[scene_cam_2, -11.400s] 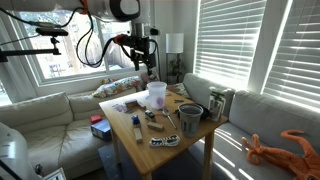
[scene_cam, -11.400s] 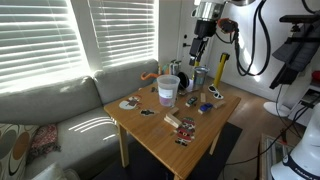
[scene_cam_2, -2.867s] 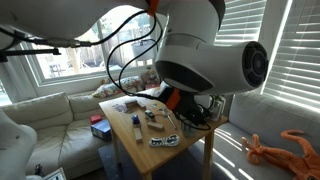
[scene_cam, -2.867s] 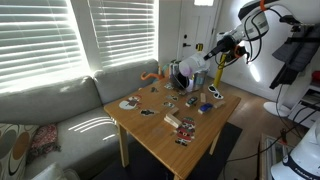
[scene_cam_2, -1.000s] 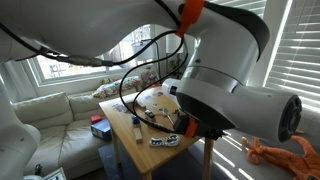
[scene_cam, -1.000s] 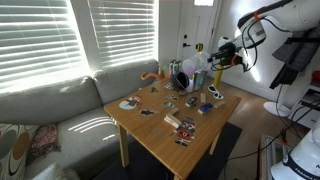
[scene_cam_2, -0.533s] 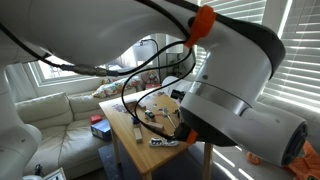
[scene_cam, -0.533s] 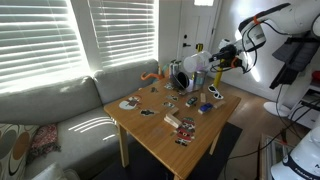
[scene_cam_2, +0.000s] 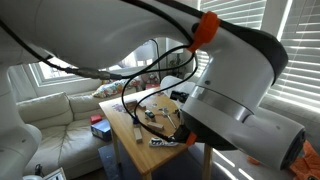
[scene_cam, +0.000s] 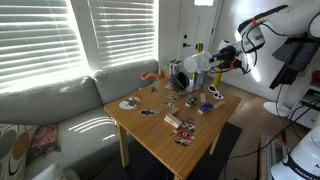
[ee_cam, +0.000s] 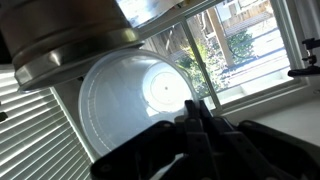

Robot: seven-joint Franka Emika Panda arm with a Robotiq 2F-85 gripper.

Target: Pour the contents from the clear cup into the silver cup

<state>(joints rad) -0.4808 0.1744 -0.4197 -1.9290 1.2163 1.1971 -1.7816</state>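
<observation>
In an exterior view my gripper (scene_cam: 210,62) hangs over the far end of the wooden table (scene_cam: 160,135). It holds the clear cup (scene_cam: 194,63) tipped on its side. In the wrist view the gripper (ee_cam: 195,122) is shut on the clear cup's (ee_cam: 130,95) wall, and I look into the cup's whitish inside, where no contents show. The silver cup (ee_cam: 65,40) fills the upper left of the wrist view, its shiny rim right beside the clear cup's mouth. The robot arm (scene_cam_2: 230,90) hides the silver cup in an exterior view.
A dark vessel (scene_cam: 180,78) stands under the tipped cup. Several small items (scene_cam: 180,125) lie scattered on the table. A sofa (scene_cam: 50,110) and window blinds (scene_cam: 60,40) flank the table.
The clear cup has been lifted from the table and now hangs tipped over the table's far end. The arm filling an exterior view has shifted a good way.
</observation>
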